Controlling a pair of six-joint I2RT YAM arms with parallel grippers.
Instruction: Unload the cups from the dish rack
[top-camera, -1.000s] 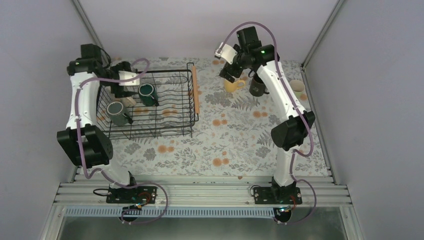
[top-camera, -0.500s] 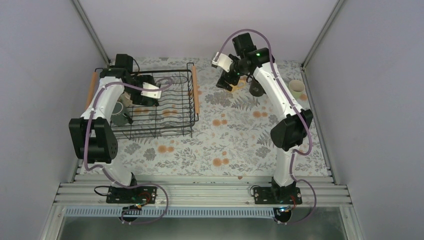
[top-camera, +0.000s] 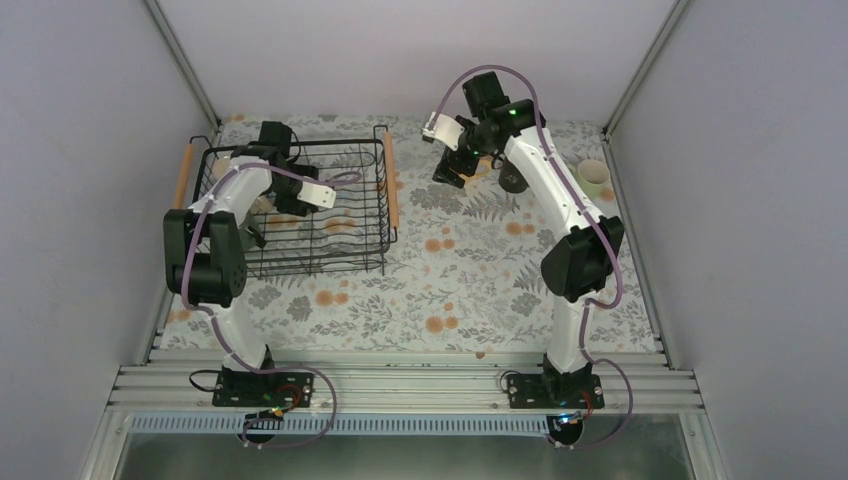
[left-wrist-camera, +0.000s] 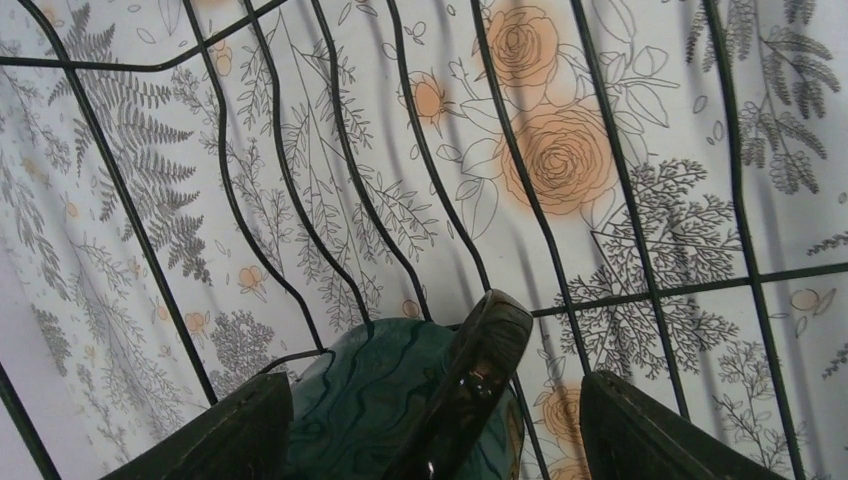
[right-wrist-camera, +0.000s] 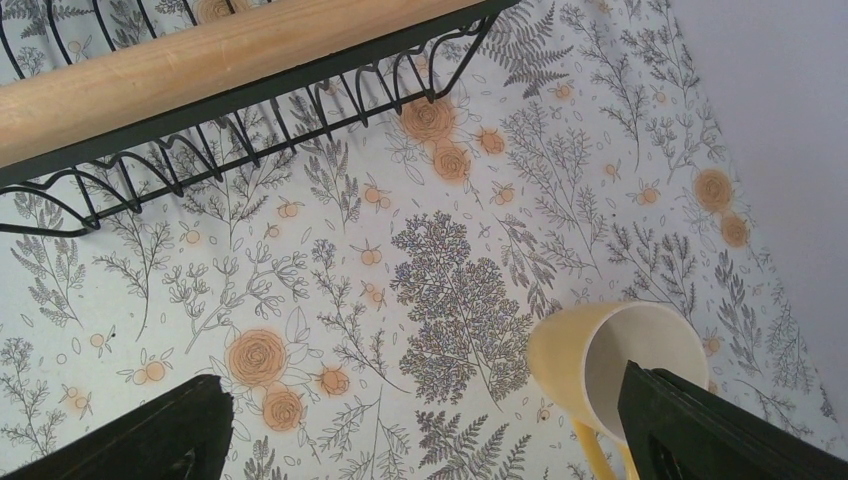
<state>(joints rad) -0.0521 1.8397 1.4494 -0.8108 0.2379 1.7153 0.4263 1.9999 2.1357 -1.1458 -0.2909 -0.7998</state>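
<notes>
**Floral bench, two cups left to mind**

Grey walls close in a bench (top-camera: 470, 290) covered with a flower-printed cloth. On its far left sits the dish rack (top-camera: 340, 255), a black wire basket whose right-hand wooden handle (right-wrist-camera: 200, 60) shows in the right wrist view. The left arm reaches down into the rack. The left end effector (left-wrist-camera: 437, 385) has its fingers apart and straddles the dark teal cup (left-wrist-camera: 380, 390) on the wires, with the cup's handle (left-wrist-camera: 480, 360) sticking up between them. The right end effector (right-wrist-camera: 427, 378) hangs over bare cloth to the right of the rack, fingers spread and holding nothing. The yellow cup (right-wrist-camera: 620, 355) stands just beside its right finger. Further right stand a black cup (top-camera: 513, 181) and a pale cup (top-camera: 594, 176).

Risks, as I judge them: closing across the handle rather than the body could twist the teal cup loose. A skewed lift might snag wires and drag the rack. A careless right-arm move could tip the yellow cup.
</notes>
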